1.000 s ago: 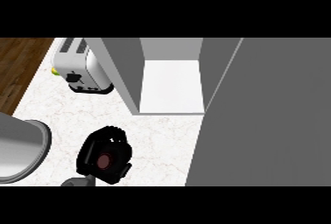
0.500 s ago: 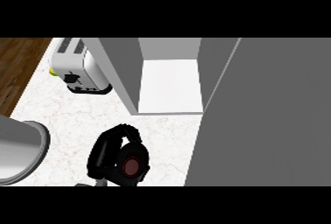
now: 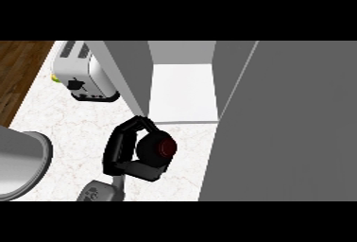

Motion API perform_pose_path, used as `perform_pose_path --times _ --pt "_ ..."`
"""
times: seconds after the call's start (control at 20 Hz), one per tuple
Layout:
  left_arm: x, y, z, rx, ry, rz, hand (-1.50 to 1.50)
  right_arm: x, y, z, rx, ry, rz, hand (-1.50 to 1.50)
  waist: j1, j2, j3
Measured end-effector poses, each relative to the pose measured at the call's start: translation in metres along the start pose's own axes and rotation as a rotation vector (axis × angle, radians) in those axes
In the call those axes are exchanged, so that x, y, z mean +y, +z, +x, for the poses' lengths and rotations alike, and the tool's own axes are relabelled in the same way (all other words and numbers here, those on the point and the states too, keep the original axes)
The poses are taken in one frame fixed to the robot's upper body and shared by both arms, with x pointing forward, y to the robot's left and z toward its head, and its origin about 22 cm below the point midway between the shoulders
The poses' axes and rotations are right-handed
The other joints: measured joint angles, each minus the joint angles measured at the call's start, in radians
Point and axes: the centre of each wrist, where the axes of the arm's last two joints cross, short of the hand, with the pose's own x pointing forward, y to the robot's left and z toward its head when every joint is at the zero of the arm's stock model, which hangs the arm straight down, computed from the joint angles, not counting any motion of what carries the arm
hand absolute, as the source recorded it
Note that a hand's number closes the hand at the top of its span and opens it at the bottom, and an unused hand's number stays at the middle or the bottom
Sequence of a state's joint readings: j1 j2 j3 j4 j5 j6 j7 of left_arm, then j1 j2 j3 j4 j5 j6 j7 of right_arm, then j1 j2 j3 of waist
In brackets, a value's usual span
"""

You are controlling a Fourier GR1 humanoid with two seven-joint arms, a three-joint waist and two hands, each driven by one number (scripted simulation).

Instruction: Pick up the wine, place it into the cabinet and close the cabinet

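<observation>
Just before the open grey cabinet (image 3: 182, 90): a dark, round wine bottle (image 3: 162, 147) with a red top.
The left hand (image 3: 115, 153) curls its black fingers round it above the white marbled counter (image 3: 70, 127); a boxy silver toaster (image 3: 85, 71) stands far left.

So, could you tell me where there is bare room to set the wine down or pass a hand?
The white cabinet shelf between its grey walls is bare. Bare counter lies between the toaster, the grey round thing and the hand holding the wine. It is clear of the cabinet door.
</observation>
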State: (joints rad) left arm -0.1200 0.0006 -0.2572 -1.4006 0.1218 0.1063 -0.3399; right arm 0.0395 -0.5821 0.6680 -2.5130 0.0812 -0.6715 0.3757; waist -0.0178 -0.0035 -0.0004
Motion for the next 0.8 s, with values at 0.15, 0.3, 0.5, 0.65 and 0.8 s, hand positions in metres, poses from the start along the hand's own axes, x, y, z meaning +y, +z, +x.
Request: perform_pose_path --times 0.15,0.3,0.5,0.65,0.8 --pt "-0.001 -0.013 -0.002 -0.002 -0.030 0.015 1.50 -0.002 0.000 0.000 -0.003 0.013 0.001 -1.50 -0.004 0.000 0.000" --pt "-0.004 -0.031 0.002 0.000 -0.053 0.007 1.50 -0.001 0.002 -0.002 -0.008 0.004 0.004 -1.50 -0.005 0.000 0.000" --pt "-0.008 -0.046 0.001 0.009 -0.073 0.002 1.50 -0.001 0.004 -0.003 -0.004 -0.002 0.000 -1.50 -0.007 0.001 0.000" --pt "-0.011 -0.056 -0.003 0.025 -0.085 0.000 1.50 -0.002 0.005 -0.003 -0.004 0.004 0.007 -1.50 -0.009 0.001 0.000" --pt "-0.011 -0.068 -0.011 0.040 -0.092 -0.001 1.50 -0.003 0.007 -0.005 -0.010 0.009 0.012 -1.50 -0.014 0.003 0.000"
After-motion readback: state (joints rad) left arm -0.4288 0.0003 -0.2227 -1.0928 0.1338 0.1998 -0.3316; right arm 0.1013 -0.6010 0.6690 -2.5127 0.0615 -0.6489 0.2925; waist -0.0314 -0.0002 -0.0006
